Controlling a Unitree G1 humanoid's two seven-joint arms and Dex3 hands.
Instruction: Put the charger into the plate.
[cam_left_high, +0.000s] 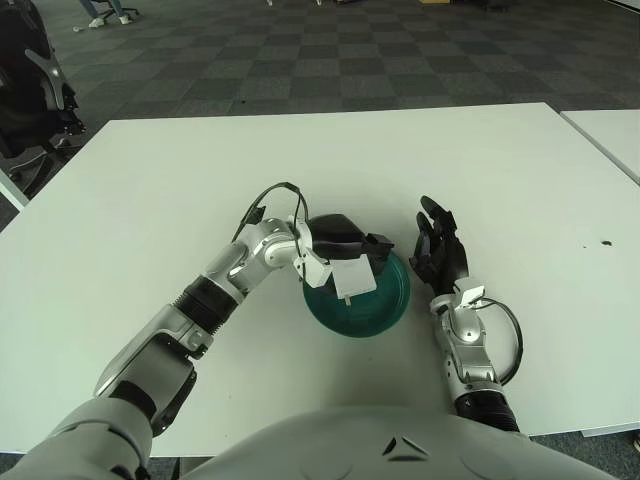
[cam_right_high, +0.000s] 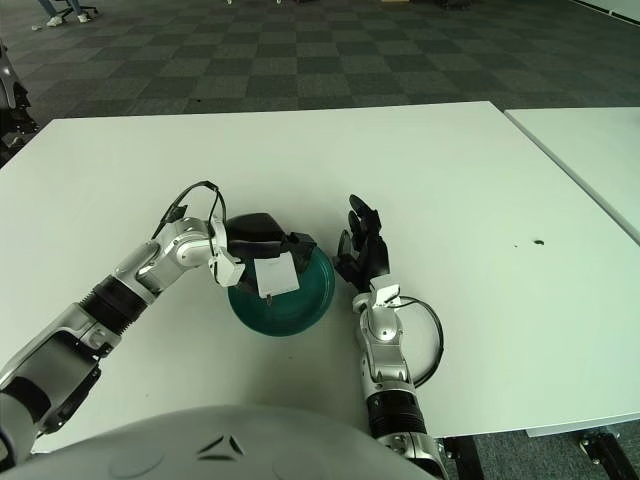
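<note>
Your left hand (cam_left_high: 345, 240) grips the charger (cam_left_high: 352, 275) over the plate (cam_left_high: 385, 310); release off-centre and it could tip out.

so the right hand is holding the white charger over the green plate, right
Not quite: the left hand holds the white charger over the green plate, as the left eye view shows. The right hand shows open beside the plate's right rim, holding nothing.

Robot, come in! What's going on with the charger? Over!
Left hand over plate, shut on charger. Right hand open, right of plate. Nothing in the way.
</note>
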